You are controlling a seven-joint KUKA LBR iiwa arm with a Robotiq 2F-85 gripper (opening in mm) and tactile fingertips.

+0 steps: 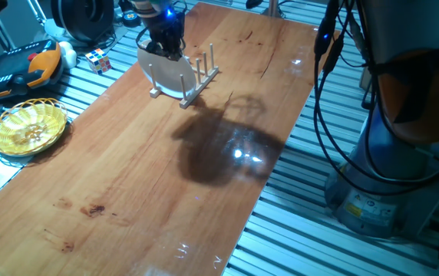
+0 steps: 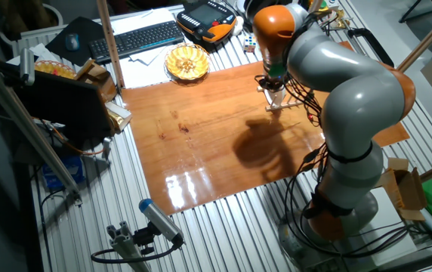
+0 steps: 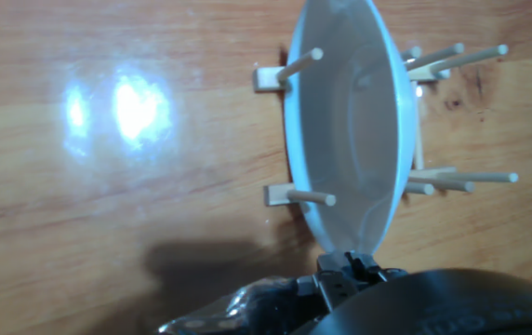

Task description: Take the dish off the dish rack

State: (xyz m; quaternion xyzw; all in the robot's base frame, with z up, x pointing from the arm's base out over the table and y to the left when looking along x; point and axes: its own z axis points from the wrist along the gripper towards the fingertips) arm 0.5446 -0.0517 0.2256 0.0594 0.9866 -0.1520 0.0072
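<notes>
The white dish (image 1: 167, 73) stands on edge between the pegs of the light-wood dish rack (image 1: 202, 73) at the far end of the wooden table (image 1: 150, 184). My gripper (image 1: 166, 50) is directly above it, at the dish's top rim. In the hand view the dish (image 3: 350, 140) fills the middle with the rack pegs (image 3: 461, 177) on both sides. The gripper (image 3: 350, 266) has its fingers close together on the rim, so it looks shut on it. In the other fixed view the arm hides part of the dish and only part of the rack (image 2: 276, 103) shows.
A yellow woven basket (image 1: 29, 126) sits just off the table's left side, also seen in the other fixed view (image 2: 186, 60). A Rubik's cube (image 1: 99, 60) and an orange-black pendant (image 1: 20, 67) lie behind it. The robot base (image 1: 404, 153) and cables stand to the right.
</notes>
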